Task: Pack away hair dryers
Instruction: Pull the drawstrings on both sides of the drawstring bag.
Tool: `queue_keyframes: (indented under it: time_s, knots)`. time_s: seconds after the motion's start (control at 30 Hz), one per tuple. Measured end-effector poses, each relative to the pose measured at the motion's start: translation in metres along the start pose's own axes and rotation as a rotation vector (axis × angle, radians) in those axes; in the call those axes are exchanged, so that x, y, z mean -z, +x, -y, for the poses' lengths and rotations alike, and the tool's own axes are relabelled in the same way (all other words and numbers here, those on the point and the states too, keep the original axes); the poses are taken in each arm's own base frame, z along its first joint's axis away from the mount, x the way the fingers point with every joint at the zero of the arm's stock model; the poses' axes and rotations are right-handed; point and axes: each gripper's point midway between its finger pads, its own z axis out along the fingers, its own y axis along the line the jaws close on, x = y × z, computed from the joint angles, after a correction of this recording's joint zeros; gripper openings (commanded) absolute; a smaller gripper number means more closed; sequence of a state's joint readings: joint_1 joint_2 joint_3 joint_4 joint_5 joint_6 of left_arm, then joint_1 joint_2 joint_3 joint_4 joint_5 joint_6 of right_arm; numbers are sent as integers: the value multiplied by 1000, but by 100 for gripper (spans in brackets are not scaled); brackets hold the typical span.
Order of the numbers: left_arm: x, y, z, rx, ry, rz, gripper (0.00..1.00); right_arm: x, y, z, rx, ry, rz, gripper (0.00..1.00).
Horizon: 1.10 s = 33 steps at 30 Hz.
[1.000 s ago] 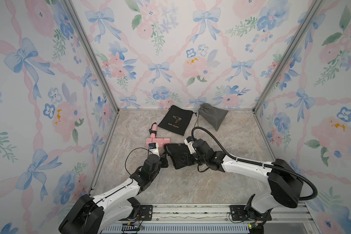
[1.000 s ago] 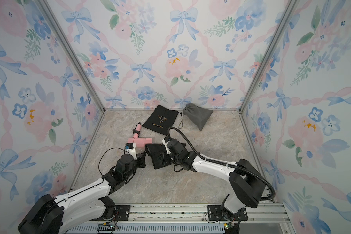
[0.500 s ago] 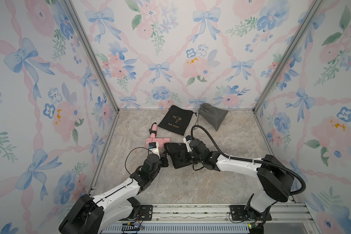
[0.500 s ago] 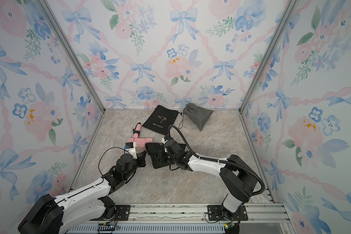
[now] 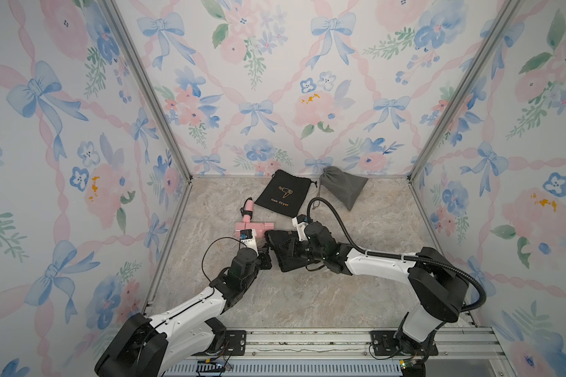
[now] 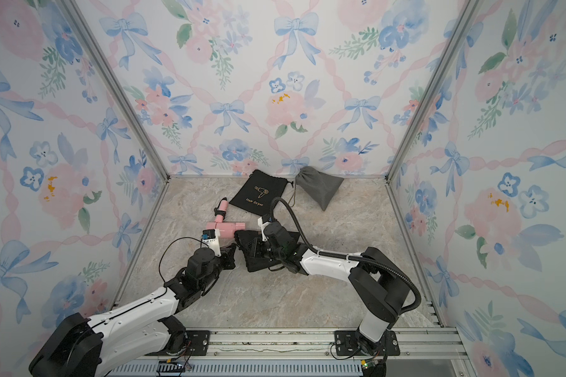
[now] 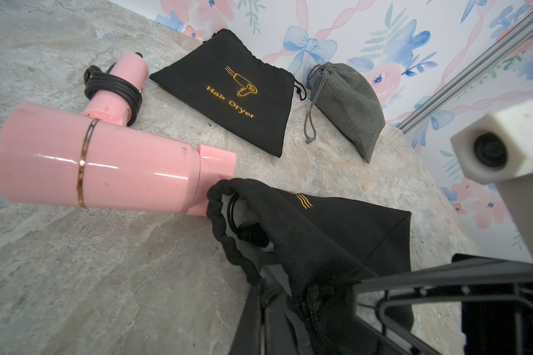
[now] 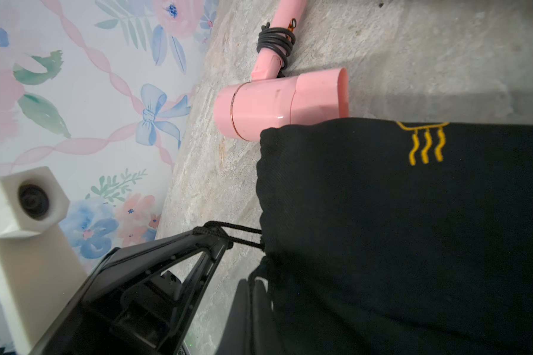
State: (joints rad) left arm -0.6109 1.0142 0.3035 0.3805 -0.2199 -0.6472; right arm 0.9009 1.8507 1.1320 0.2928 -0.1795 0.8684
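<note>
Right claw (image 8: 254, 285) has closed onto the rim of the black pouch (image 8: 382, 230); left claw (image 8: 217, 239) pinches its drawstring (image 8: 243, 235), with the pink hair dryer (image 8: 268, 104) just beyond the mouth, nearer the left arm.

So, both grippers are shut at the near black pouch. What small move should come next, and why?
Probably draw the left gripper away from the black pouch: it pinches the drawstring, the right gripper pins the fabric, and the mouth gapes over a dryer's cord.

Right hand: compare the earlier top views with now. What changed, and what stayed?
The right hand slid slightly toward the left hand and closed on the mouth of the nearer black pouch. The left hand stayed shut on the drawstring; the pink hair dryer is unmoved.
</note>
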Motion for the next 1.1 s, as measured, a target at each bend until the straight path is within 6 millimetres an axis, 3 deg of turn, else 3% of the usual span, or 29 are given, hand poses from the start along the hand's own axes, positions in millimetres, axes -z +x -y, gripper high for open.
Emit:
queue_keyframes:
  time_s: [0.23,0.43,0.63,0.8,1.0,1.1]
  knots:
    - [0,-2,0,2,-1,5,0,0,-4,-1,2,-6,10,0]
    - [-2,-20,13,0,23,33,0,19,-30,-4,-43,-48,85,0]
    - [-6,-52,36,-10,51,76,0,75,-99,-15,-124,-144,279,0]
    - [-5,-96,58,-45,52,133,0,133,-150,-10,-182,-197,452,0]
    - [8,-157,66,-79,15,223,0,202,-180,16,-194,-150,621,0]
    - [13,-171,66,-97,-4,243,0,241,-186,28,-174,-74,704,0]
